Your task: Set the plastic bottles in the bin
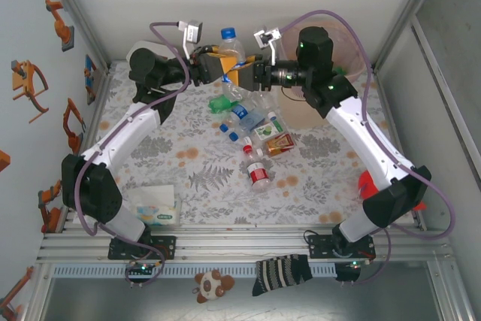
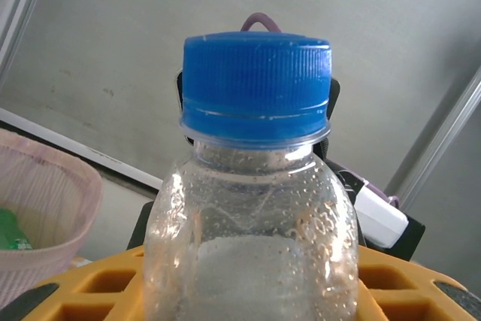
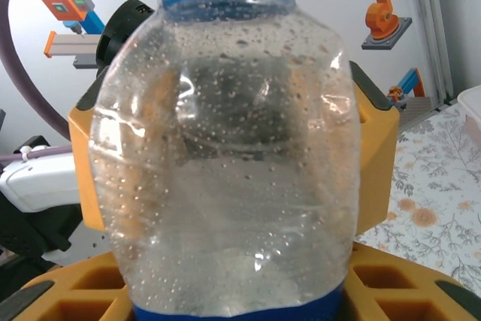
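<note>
The left pincer (image 1: 216, 73) is clamped on a clear blue-capped bottle (image 1: 231, 44), held upright in the air. The right pincer (image 1: 254, 74) faces it, with its jaws either side of the same bottle; I cannot tell whether they press it. Below both pincers, more plastic bottles (image 1: 255, 137) lie on the surface (image 1: 180, 159). The bin (image 1: 352, 41) stands to the right of the right pincer.
</note>
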You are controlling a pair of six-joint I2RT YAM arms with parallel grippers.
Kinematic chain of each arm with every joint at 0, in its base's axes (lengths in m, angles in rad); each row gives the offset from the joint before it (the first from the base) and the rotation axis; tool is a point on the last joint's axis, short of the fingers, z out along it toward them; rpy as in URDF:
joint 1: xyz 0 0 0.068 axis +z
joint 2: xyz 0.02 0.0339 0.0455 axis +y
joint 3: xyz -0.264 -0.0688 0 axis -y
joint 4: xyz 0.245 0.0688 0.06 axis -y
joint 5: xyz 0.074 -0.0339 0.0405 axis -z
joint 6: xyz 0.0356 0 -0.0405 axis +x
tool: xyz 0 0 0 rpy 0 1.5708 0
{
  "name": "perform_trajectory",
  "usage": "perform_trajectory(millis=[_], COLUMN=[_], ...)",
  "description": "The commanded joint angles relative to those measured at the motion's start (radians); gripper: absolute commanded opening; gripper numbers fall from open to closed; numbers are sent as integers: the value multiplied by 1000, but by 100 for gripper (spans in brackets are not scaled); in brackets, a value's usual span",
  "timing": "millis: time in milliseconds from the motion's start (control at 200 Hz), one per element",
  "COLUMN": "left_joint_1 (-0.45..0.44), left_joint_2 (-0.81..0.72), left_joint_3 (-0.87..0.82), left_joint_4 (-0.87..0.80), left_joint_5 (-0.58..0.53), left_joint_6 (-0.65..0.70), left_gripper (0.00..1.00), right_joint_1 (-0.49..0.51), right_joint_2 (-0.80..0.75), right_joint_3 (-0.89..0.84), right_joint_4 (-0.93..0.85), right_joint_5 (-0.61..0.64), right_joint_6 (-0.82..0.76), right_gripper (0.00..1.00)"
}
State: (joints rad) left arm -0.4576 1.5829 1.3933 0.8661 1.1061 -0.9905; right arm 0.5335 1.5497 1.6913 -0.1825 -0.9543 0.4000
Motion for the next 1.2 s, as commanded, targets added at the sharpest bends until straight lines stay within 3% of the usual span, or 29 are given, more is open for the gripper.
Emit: perform_trajectory(millis=[0, 290, 496, 761, 911, 1192], left_joint_1=[-1, 2, 16, 19, 22, 36], left_joint_2=[-47, -115, -192, -307, -350, -386], left_joint_3=[24, 6, -2, 0, -5, -41], left_joint_4=[-35, -173, -429, -861, -995, -1081], left_joint_5=[-5, -45, -125, -401, -517, -642], left_joint_6=[58, 194, 392, 739, 830, 874], left_gripper=[51, 76, 79, 84, 87, 88], right_joint_1=[6, 6, -3, -95, -186, -346], right_joint_2=[-46, -72, -86, -51, -8, 134], right_joint_3=[7, 19, 68, 177, 245, 390], right_joint_4=[18, -10, -141, -336, -433, -612], right_joint_5=[-8, 74, 238, 520, 667, 803], right_joint_6=[-4, -25, -111, -165, -148, -159], right_gripper=[41, 37, 35, 35, 35, 34])
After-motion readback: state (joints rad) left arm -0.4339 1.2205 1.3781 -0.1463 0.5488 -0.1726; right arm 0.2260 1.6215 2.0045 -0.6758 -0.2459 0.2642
